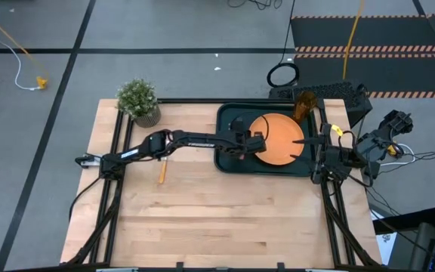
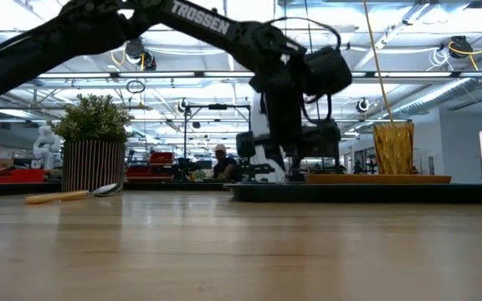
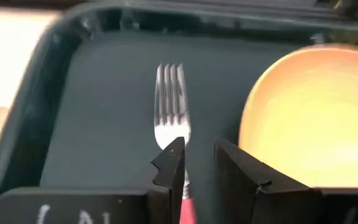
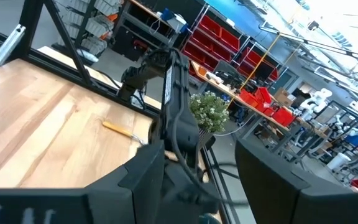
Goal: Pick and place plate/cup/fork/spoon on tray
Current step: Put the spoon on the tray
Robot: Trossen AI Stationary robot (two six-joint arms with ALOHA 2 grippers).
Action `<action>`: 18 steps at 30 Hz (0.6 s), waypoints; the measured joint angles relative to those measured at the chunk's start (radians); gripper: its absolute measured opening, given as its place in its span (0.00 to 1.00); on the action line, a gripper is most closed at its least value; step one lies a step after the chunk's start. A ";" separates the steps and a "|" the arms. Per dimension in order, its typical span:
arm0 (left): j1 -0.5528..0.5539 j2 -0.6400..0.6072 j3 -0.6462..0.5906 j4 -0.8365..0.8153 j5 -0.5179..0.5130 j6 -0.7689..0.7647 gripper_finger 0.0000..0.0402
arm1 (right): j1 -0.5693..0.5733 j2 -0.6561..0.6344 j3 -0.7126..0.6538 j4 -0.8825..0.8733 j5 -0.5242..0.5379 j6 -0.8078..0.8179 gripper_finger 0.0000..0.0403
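The dark green tray (image 1: pixel 229 162) lies at the table's far right. The orange plate (image 1: pixel 278 138) lies flat in it, and the amber cup (image 1: pixel 303 104) stands at its far right corner. The fork (image 3: pixel 169 93) lies flat on the tray floor left of the plate, with its tines pointing away from my left gripper. My left gripper (image 3: pixel 197 165) is low over the tray, slightly open, its fingers on either side of the fork's red handle (image 3: pixel 189 208). The orange-handled spoon (image 1: pixel 161 172) lies on the bare table. My right gripper (image 4: pixel 197 168) is open and empty at the tray's right edge. My left gripper comes at the fork from the table's left, with its fingers along the fork. The red handle (image 3: pixel 189 208) lies close beside one finger (image 3: pixel 171 168), with a dark gap to the other. I cannot tell whether that finger touches it.
A potted green plant (image 1: pixel 138 100) stands at the table's far left corner. The spoon also shows in the low view (image 2: pixel 74 196), in front of the plant pot (image 2: pixel 94 163). Bare wood spreads across the table's near half. A person sits far off in the room (image 2: pixel 221 163).
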 joint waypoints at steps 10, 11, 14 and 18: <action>-0.071 -0.119 0.000 -0.142 -0.136 0.110 0.22 | 0.000 -0.002 -0.002 -0.037 0.052 0.013 0.48; -0.078 -0.130 0.000 -0.180 -0.136 0.099 0.22 | 0.000 -0.004 -0.006 -0.031 0.053 0.017 0.48; -0.101 -0.159 0.000 -0.356 -0.138 0.045 0.22 | -0.002 -0.005 -0.034 0.007 0.055 0.027 0.48; -0.131 -0.181 0.000 -0.630 -0.133 -0.107 0.22 | -0.015 -0.003 -0.103 0.113 0.079 0.026 0.48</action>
